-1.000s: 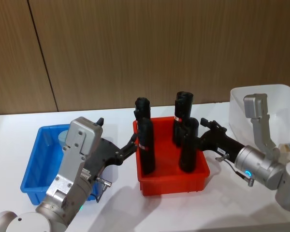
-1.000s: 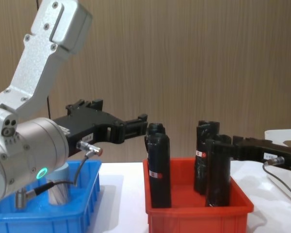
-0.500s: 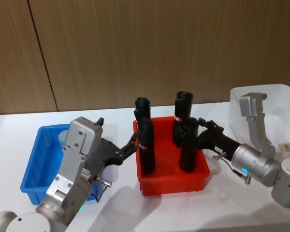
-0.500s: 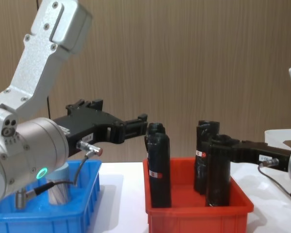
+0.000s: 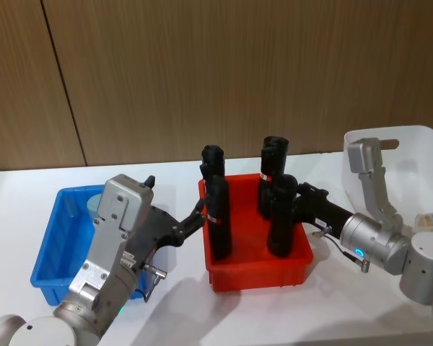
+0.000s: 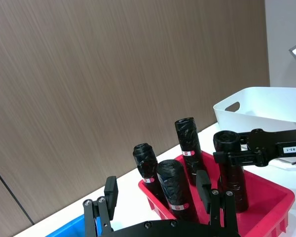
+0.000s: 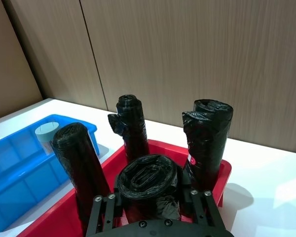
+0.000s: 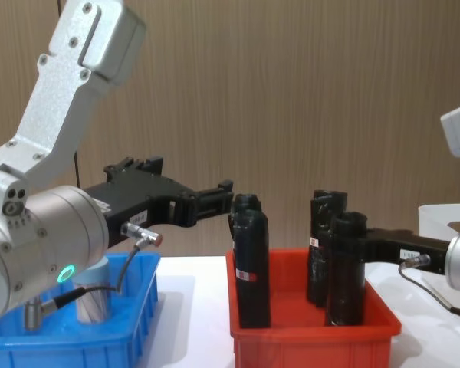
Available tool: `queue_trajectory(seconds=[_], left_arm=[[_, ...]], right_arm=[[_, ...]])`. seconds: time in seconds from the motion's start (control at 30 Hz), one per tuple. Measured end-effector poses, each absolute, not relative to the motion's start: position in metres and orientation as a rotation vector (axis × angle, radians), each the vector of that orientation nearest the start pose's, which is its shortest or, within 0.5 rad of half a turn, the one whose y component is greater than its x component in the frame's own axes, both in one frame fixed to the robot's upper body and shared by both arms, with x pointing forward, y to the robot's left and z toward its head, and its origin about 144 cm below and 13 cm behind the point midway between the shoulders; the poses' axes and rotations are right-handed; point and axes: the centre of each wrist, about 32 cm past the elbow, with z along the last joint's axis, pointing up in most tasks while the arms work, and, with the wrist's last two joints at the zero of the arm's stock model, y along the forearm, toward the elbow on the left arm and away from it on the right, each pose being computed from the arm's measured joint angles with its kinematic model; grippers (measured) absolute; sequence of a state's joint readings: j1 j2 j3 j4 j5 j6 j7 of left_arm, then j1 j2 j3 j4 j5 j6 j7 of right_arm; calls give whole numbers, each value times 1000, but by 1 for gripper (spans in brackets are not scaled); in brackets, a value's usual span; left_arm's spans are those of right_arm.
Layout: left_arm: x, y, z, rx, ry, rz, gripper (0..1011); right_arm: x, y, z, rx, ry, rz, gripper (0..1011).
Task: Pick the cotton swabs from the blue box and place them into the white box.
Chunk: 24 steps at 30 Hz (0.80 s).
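right gripper [image 5: 294, 202] | advanced to front-right black roll [image 5: 281, 216] in red bin [image 5: 263, 274] | fingers apparently straddling it

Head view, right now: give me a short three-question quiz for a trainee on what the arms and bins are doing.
1. Fill in: the cotton swab tub stands in the ___ box.
2. True or false: the left gripper, open beside the red bin, holds a cotton swab tub.
3. The right gripper is at: A the cotton swab tub, B a black roll in the red bin, C the wall panel.

Key: 1 blue box; 2 false; 3 B.
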State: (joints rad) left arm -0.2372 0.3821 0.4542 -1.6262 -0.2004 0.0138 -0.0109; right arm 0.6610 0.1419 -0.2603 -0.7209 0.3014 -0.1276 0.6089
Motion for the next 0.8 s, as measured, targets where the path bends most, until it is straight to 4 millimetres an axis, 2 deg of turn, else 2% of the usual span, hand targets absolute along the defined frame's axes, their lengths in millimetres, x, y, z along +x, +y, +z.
queue_trajectory(seconds=[0.03, 0.1, 0.23, 0.57, 0.8], left_arm=[[492, 198, 1204, 61, -268, 1124, 1004], [492, 198, 1204, 61, -268, 1124, 1004], [492, 198, 1204, 61, -268, 1124, 1004], [492, 198, 1204, 61, -268, 1124, 1004], [492, 198, 1204, 61, -268, 1124, 1004]], right_arm=[[624, -248, 1144, -23, 93, -902, 677], [625, -248, 1144, -25, 94, -901, 589], [627, -247, 1144, -26, 92, -900, 523], [626, -245, 1151, -10, 71, -891, 458], [618, -243, 1167, 22, 34, -888, 418]])
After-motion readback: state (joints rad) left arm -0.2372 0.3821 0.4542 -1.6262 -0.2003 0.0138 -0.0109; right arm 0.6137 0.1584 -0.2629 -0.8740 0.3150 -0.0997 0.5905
